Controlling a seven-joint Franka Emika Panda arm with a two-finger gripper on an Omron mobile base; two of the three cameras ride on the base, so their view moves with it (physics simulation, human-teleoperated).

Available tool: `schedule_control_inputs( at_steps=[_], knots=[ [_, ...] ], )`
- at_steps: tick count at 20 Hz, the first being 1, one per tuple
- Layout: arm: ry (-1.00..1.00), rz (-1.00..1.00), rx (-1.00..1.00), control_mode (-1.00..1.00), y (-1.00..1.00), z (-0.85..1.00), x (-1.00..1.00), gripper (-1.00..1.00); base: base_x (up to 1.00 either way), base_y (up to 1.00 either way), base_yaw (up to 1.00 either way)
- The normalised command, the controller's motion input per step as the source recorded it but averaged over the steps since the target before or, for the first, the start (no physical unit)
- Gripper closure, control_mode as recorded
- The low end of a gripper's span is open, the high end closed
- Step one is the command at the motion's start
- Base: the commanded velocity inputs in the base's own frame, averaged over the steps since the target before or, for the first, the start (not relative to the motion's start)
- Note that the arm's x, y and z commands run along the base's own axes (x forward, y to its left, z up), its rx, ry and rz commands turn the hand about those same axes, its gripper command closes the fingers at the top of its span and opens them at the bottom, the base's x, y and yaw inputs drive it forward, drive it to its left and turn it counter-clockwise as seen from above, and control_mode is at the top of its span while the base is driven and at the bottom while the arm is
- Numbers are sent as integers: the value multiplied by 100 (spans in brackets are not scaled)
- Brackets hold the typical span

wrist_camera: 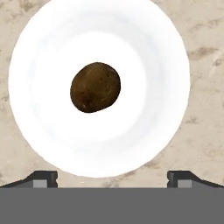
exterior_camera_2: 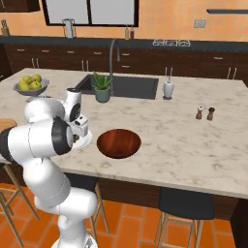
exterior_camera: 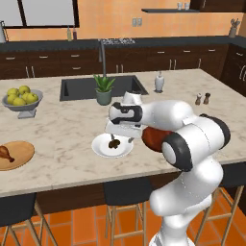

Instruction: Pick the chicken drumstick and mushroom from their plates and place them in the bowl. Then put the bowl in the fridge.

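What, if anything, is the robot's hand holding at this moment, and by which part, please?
Nothing is held. The hand is open above the white plate, and the mushroom lies untouched on it.

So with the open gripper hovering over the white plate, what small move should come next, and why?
Probably a sideways shift over the plate to line the fingers up with the small dark brown mushroom, before going down. The gripper is open and apart from it, the mushroom lies near the middle of the round white ceramic plate, well off to one side of the fingertips, and the glossy reddish-brown bowl looks empty.
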Motion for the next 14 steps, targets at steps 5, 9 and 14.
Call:
schedule_control_inputs(
  at_steps=[5, 9, 14],
  knots=[
    [0, -5, 0, -100, 10, -20, 65, -100, 0, 0, 0],
    [4, -3, 0, -100, 11, -32, 58, -100, 0, 0, 0],
    [6, -1, 0, -100, 6, -31, 27, -100, 0, 0, 0]
  ],
)
